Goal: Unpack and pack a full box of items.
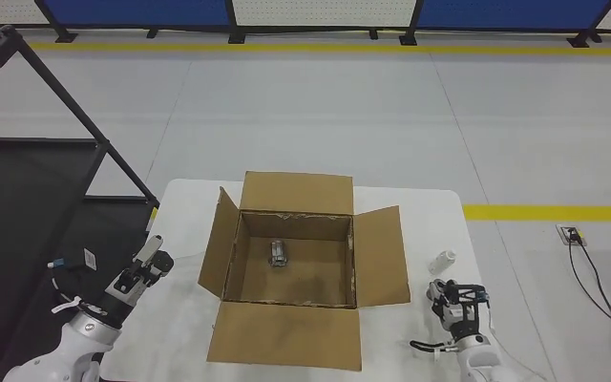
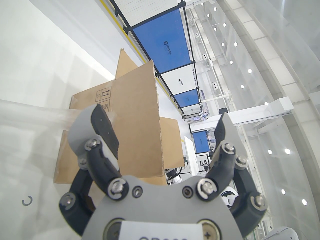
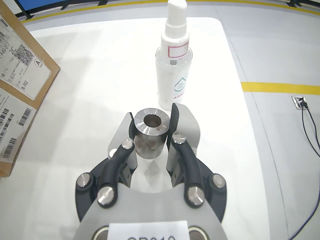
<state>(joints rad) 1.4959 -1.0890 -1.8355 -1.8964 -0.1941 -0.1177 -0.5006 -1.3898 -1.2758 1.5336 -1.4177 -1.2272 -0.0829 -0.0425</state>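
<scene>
1. Closest to the lens, the right gripper is clenched on a metal cylinder. Both pads press the sides of the upright, hollow piece. This arm sits low over the table's near right corner, pointing toward the far edge.
2. The white table has rounded corners. A bare strip runs along each side of the box, and the one on the right is wider.
3. The cardboard box stands in the middle of the table with all four flaps folded out. Its left and right flaps lean out over the side strips, and its front flap spreads toward the near edge.
4. The left gripper is spread wide with nothing between its fingers. It is tilted upward beside the box's left flap, near the table's left edge.
5. A spray bottle stands upright just beyond the held cylinder. It sits between the right flap and the table's right edge, apart from both.
6. A small grey item lies on the box floor toward the back wall, with open floor around it.
</scene>
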